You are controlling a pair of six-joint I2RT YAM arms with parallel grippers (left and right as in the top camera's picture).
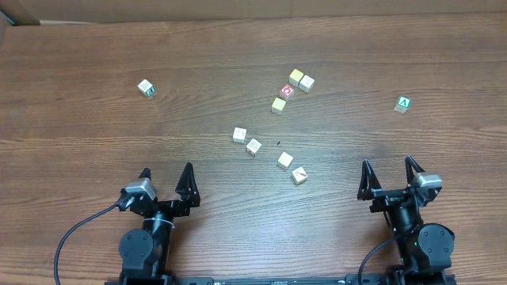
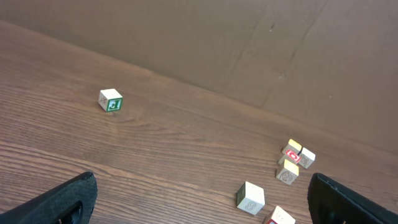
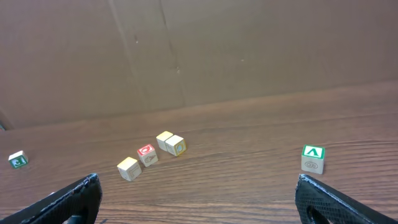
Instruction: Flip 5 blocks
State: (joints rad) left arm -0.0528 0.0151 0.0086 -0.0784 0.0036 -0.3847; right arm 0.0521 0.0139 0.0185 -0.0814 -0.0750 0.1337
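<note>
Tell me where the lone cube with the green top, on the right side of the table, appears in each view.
Overhead: the green-topped cube sits alone near the right edge.
Left wrist: not in it; the green-marked cube at upper left is another one.
Right wrist: the green-topped cube is at lower right, alone.
Shared landmark: the red-faced cube, seen in all three views.

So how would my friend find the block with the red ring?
On the brown wooden table, find the tight bunch of four small wooden cubes right of the middle. The cube with the red ring on top sits among them; its three neighbours have yellow or cream tops.
</note>
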